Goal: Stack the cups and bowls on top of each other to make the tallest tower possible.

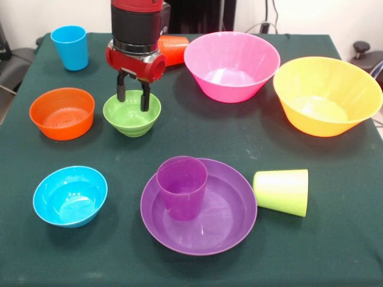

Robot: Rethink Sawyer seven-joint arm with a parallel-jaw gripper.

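My gripper hangs open over the small green bowl, its fingertips at the bowl's far rim with nothing held. A small orange bowl stands just left of it. The small blue bowl sits at the front left. A purple cup stands upright inside the wide shallow purple bowl. On its side to the right lies a lime green cup. The large pink bowl and large yellow bowl stand at the back right. A blue cup is upright at the back left. The orange cup lies behind the arm.
A dark green cloth covers the table. Nothing is stacked apart from the purple cup in the purple bowl. Dark objects show past the table's edges at the far left and far right.
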